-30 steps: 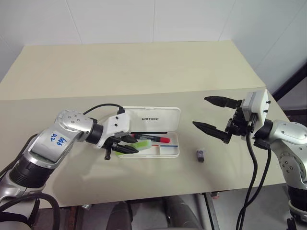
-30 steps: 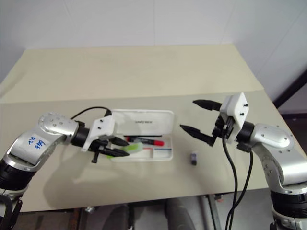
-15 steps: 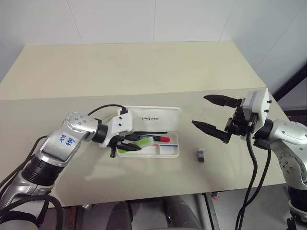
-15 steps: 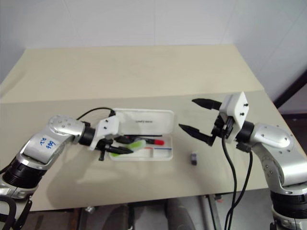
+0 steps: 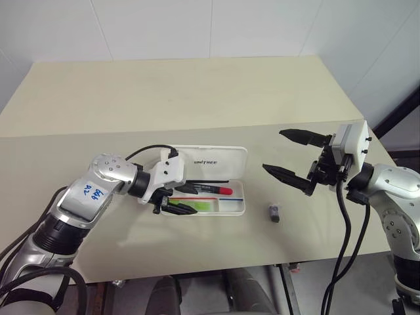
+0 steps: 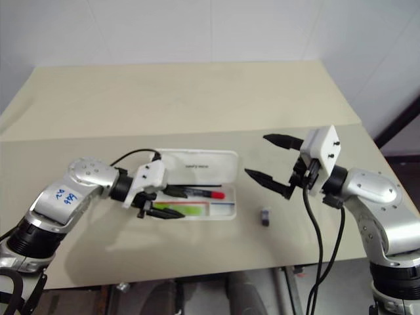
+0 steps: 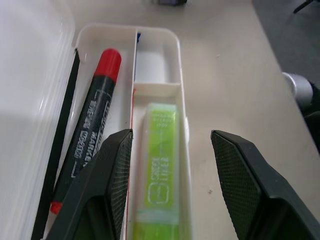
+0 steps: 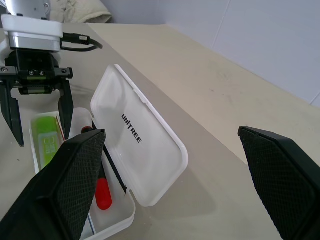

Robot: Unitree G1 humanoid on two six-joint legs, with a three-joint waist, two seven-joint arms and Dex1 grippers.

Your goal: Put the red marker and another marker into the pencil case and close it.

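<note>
My left tool [image 5: 178,200] hangs low over the left end of the pencil case [image 5: 231,209], pointing to my right along its length. Its two black fingers [image 7: 112,170] stand parted with nothing between them: released, one on each side of the green highlighter, not touching it. The wrist view shows this most plainly.

The pencil case is a flat white plastic box lying open near the front middle of the pale bench [image 5: 177,98]. Its lid [image 5: 220,163] is thrown back, away from me, with "UNITREE" printed on it. Inside the tray, the green highlighter [image 7: 161,170], stubby and translucent lime, lies flat in the narrow compartment along the tray's front wall. Just behind it, beyond a thin divider, the red marker [image 7: 92,130] lies in the wider compartment next to the lid hinge. It has a dark barrel with white lettering and a bright red cap, and the cap points toward my right. The two pens lie roughly parallel, apart from each other. A small square compartment at the right end of the front row holds nothing that I can make out.

Farther right, a small dark grey object [image 5: 274,212] sits on the bench, just beside the case's right end and not touching it.

On the right, my right tool [image 5: 287,156] hovers above the bench, well apart from the case. Its two black fingers [image 8: 70,180] are spread wide, released and empty, aimed back toward the case.
</note>
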